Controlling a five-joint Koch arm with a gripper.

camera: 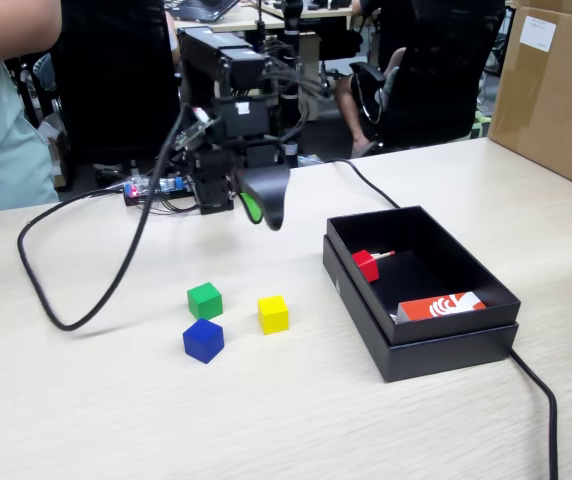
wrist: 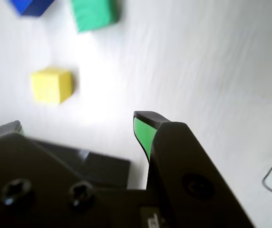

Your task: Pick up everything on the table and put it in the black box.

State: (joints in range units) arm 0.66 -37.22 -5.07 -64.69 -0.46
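Observation:
The green cube (camera: 204,299), blue cube (camera: 203,340) and yellow cube (camera: 273,313) sit close together on the beige table (camera: 86,420). The red cube (camera: 366,264) lies inside the black box (camera: 446,340) at the right. My gripper (camera: 256,210) hangs above the table, behind the cubes and left of the box, open and empty. In the wrist view the gripper (wrist: 79,123) shows two spread jaws with a green pad, and the yellow cube (wrist: 53,85), green cube (wrist: 94,14) and blue cube (wrist: 31,5) lie ahead of it.
A red-and-white card (camera: 441,305) lies in the box. A thick black cable (camera: 86,310) loops over the table's left side; another runs past the box's right corner. A brown carton (camera: 556,90) stands at the far right. A person and chairs are behind the table.

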